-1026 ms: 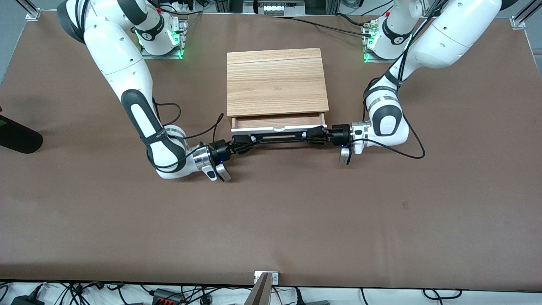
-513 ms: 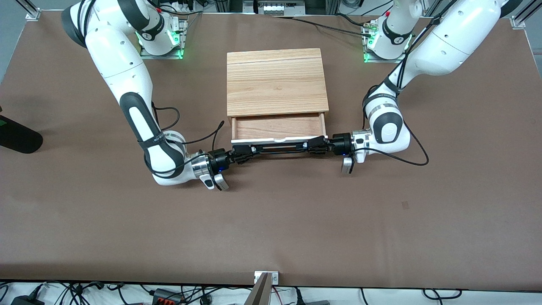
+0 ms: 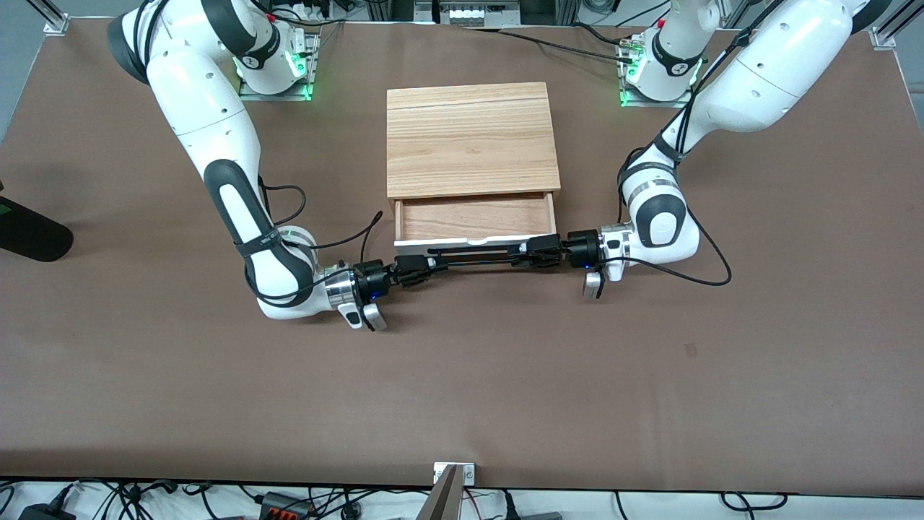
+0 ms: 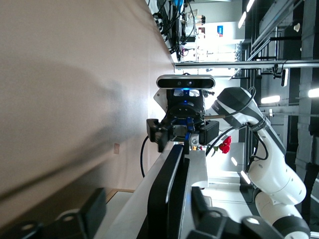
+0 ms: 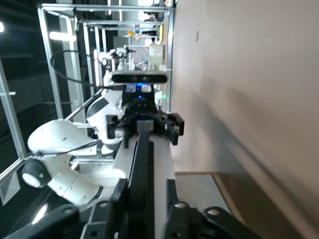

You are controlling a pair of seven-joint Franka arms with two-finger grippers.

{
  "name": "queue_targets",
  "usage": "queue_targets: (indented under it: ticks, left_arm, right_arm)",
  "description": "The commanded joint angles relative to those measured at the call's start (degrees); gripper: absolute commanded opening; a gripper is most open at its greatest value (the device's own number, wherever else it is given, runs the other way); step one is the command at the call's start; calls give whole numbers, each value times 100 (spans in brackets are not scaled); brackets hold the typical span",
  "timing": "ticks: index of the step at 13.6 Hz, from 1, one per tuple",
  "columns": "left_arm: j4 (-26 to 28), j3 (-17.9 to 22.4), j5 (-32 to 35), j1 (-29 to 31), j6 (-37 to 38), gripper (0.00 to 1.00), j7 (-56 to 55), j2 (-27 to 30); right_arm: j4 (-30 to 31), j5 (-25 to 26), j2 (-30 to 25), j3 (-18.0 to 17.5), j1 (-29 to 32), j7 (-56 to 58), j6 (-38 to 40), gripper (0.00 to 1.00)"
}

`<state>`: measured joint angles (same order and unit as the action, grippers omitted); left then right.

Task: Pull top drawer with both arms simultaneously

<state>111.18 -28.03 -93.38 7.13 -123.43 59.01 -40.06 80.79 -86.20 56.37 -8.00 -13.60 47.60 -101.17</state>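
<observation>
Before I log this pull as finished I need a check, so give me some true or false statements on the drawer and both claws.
1. The top drawer is partly open, showing its reddish-brown inside. True.
2. The left claw is opening around the black bar handle at the end toward the left arm's side. True.
3. The right claw hangs over bare table, away from the handle. False: it is opening at the handle's other end.
4. Something lies in the drawer. False: only bare wood shows.
5. The light-wood cabinet stands farther from the front camera than the handle. True.
</observation>
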Motion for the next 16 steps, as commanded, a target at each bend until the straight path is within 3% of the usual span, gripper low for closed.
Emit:
queue_targets:
  ticks: [1,6,9,11,13,16]
  left_arm:
    - [-255,17,232,-63,-40,100,-494,-46]
    - [-404,130,1021,122,-40,100,-803,15]
    - [-746,341,2207,209,-14,100,-803,94]
    - [-826,342,2831,594,126,100,-803,147]
    - [-1045,368,3700,763,284,100,-821,296]
    - [-1291,526,5045,965,564,100,-943,603]
  right_arm:
    - [-414,6,129,27,-29,-363,-52,100]
    - [-1327,778,6,255,-3,-1838,18,100]
    - [-1663,1647,-248,501,33,-2622,141,100]
    - [-1672,2280,-511,633,50,-2773,237,100]
    - [-1672,3131,-722,826,50,-2791,465,100]
    - [-1672,3758,-1065,1107,164,-3000,1044,100]
